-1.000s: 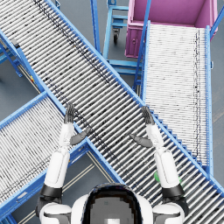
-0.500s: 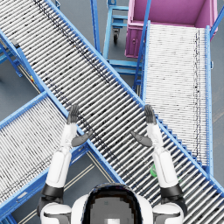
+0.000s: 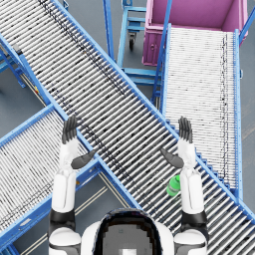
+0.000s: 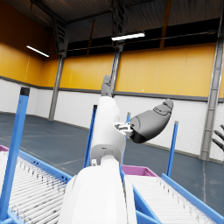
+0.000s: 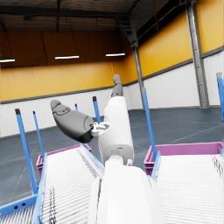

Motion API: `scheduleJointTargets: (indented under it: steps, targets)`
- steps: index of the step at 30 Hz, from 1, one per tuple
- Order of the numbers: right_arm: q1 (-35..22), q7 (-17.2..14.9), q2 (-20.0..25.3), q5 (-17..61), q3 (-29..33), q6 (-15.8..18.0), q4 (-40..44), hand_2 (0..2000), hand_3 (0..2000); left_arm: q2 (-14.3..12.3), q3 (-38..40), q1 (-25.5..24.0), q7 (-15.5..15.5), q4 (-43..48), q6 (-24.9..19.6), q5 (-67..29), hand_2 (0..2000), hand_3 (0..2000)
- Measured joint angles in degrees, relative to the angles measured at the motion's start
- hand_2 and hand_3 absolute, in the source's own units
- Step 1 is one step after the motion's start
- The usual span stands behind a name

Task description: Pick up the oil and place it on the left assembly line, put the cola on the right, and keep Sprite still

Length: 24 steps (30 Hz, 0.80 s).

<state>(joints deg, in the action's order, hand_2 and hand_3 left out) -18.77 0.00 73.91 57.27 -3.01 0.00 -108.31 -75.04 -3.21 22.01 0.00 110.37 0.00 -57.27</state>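
A green bottle (image 3: 173, 186), by its colour the Sprite, stands on the diagonal roller conveyor (image 3: 109, 109), partly hidden by my right forearm. No oil or cola shows in any view. My left hand (image 3: 72, 144) is raised over the junction of the diagonal conveyor and the left line, fingers spread, holding nothing. My right hand (image 3: 182, 147) hovers over the diagonal conveyor just beyond the bottle, also spread and empty. In the wrist views the left hand (image 4: 131, 118) and the right hand (image 5: 87, 118) point up into the hall with their thumbs apart.
The left roller line (image 3: 25, 164) branches off at the lower left and the right roller line (image 3: 199, 89) runs up to a pink bin (image 3: 194, 20). Blue rails edge every line. Grey floor and blue frames lie between them.
Both hands have spread slightly apart, the left one outward to the left and the right one to the right. The green bottle has crept a little further up the conveyor.
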Motion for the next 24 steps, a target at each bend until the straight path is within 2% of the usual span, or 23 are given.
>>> scheduleJointTargets:
  steps: [4,13,17,24]
  targets:
    - [-0.72,0.0,0.49,0.0,3.16,0.0,-0.2,0,0,-0.56,2.43,1.34,0.0,-0.11,0.0,-7.6,0,0]
    - [-1.8,0.0,1.16,22.91,7.35,0.0,-0.15,0,0,-1.11,7.05,3.18,0.0,-0.96,0.0,-29.89,0,0]
    - [-2.3,0.0,1.29,27.7,8.89,0.0,0.11,0,0,-1.15,8.61,3.79,0.0,-1.11,0.0,-33.32,0,0]
    - [-2.61,0.0,1.46,29.23,11.11,0.0,0.41,0,0,-1.22,9.9,4.15,0.0,-1.41,0.0,-34.42,0,0]
